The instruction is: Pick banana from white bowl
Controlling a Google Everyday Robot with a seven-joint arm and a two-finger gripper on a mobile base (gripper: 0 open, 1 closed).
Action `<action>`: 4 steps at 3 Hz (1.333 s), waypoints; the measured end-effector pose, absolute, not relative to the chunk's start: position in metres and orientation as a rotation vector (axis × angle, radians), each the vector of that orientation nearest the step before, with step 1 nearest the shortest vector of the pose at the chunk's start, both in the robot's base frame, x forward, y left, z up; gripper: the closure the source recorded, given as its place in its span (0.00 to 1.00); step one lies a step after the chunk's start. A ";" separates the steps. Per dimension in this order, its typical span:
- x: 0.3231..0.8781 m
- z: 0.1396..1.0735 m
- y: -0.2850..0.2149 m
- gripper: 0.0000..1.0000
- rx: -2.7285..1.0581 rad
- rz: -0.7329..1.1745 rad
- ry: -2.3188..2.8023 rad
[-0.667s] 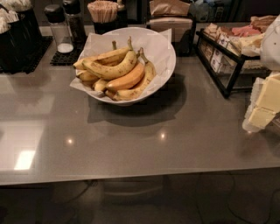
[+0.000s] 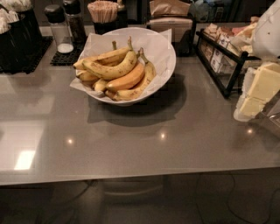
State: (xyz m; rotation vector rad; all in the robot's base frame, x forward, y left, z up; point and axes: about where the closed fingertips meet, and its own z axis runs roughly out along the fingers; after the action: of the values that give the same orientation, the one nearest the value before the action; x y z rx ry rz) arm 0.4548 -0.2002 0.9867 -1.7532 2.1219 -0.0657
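Note:
The white bowl, lined with white paper, stands on the grey counter at the back centre and holds several bananas. The banana, slender, dull yellow and freckled with a long dark stem, curves along the bowl's right inner side. A smooth orange-tinted banana lies next to it, and a thicker spotted one lies on top. My gripper, with cream-coloured parts, is at the right edge of the view, well to the right of the bowl and apart from it. It holds nothing that I can see.
A black wire rack with packets stands right of the bowl, close to the gripper. Behind the bowl are a napkin holder, a cup of stir sticks and shakers. Black containers stand at the back left.

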 end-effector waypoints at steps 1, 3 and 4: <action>0.481 0.997 -0.166 0.00 -1.822 0.026 1.962; 0.490 0.994 -0.161 0.00 -1.774 0.101 1.962; 0.517 0.988 -0.140 0.00 -1.720 0.216 1.915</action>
State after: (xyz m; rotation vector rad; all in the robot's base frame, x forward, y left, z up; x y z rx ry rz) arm 0.5166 -0.1403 0.9883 -1.7201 1.9153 0.2156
